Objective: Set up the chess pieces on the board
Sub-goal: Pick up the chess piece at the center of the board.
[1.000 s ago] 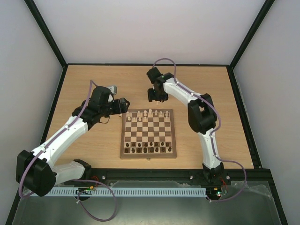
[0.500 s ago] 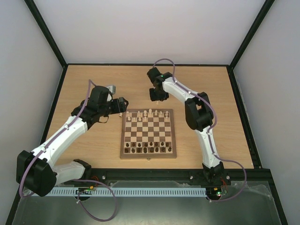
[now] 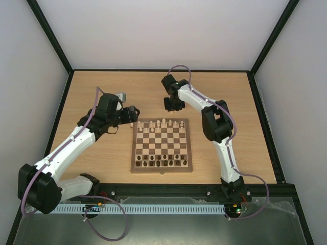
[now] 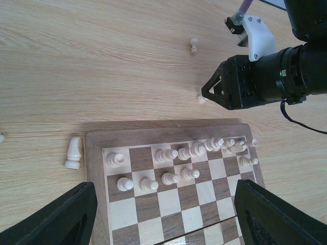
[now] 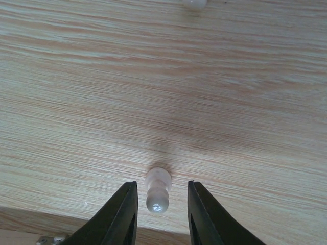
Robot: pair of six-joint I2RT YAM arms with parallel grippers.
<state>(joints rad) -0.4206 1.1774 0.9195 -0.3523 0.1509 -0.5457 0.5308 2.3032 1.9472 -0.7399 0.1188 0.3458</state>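
Pawn could tip over or pop out

The right claw [image 5: 160,188] sits spread around a pawn [image 5: 158,191] on the surface [image 5: 153,76], at 12 o'clock from the board [image 3: 162,169]. An uneven squeeze could knock it down.

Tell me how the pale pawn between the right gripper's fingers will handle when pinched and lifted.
The pawn looks small and wooden, so probably light and stiff. Its rounded body could slip or twist between the right gripper's fingers if pinched off-centre. Standing on a small base, it may tip if one finger touches first.
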